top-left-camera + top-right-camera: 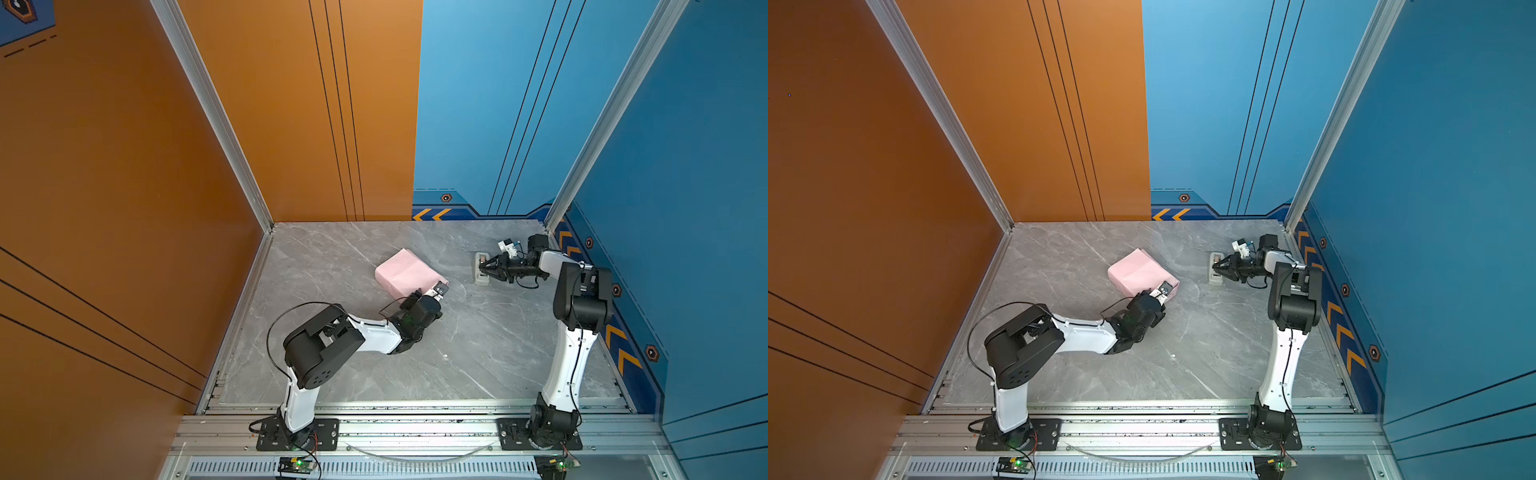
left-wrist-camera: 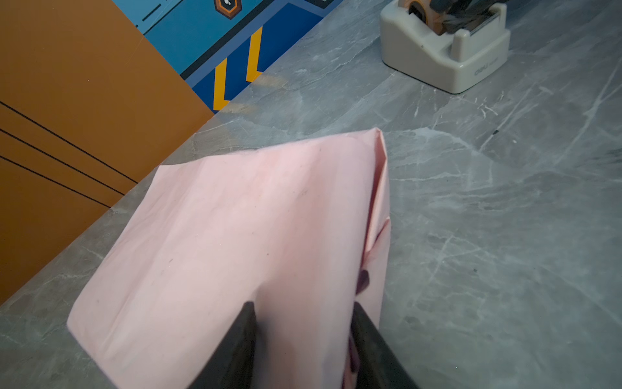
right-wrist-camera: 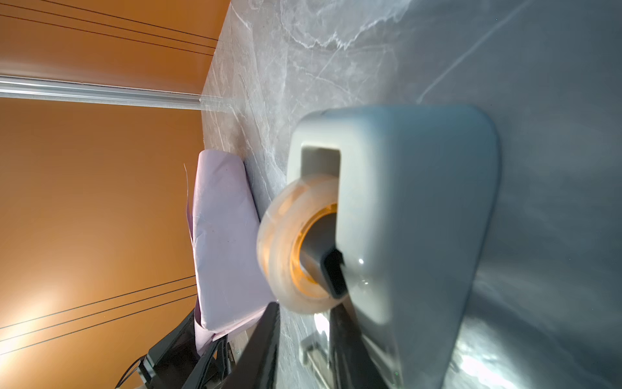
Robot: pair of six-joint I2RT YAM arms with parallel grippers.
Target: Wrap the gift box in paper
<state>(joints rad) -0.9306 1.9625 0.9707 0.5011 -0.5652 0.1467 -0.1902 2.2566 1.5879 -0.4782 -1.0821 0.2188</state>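
Looking down on the grey table [image 1: 457, 353]. Finding the paper [image 1: 405, 270] a little past the middle, toward twelve o'clock. Showing only pale pink on the outside in both top views and lying folded into a low, boxy bundle. Pointing one end to ten o'clock and one end to four o'clock. Hiding the gift box, so not seeing any clear part of it in any view.

Touching the bundle's four o'clock end with the left gripper [image 1: 439, 288], on an arm leaning in from seven o'clock. Straddling the paper there. Pressing one dark finger [image 2: 244, 336] on the pink top, making a small crease, and pressing the second one against the side fold.

Spotting a small beige tape dispenser [image 1: 482, 280] near two o'clock on the table, well apart from the bundle. Standing upright and carrying a tape roll [image 3: 286, 242] in its slot. Pointing the right gripper [image 1: 483, 266] at it from three o'clock. Holding the two fingers apart, just beside the roll, at the front of the tape dispenser. Not being able to tell whether any tape is lying between them.
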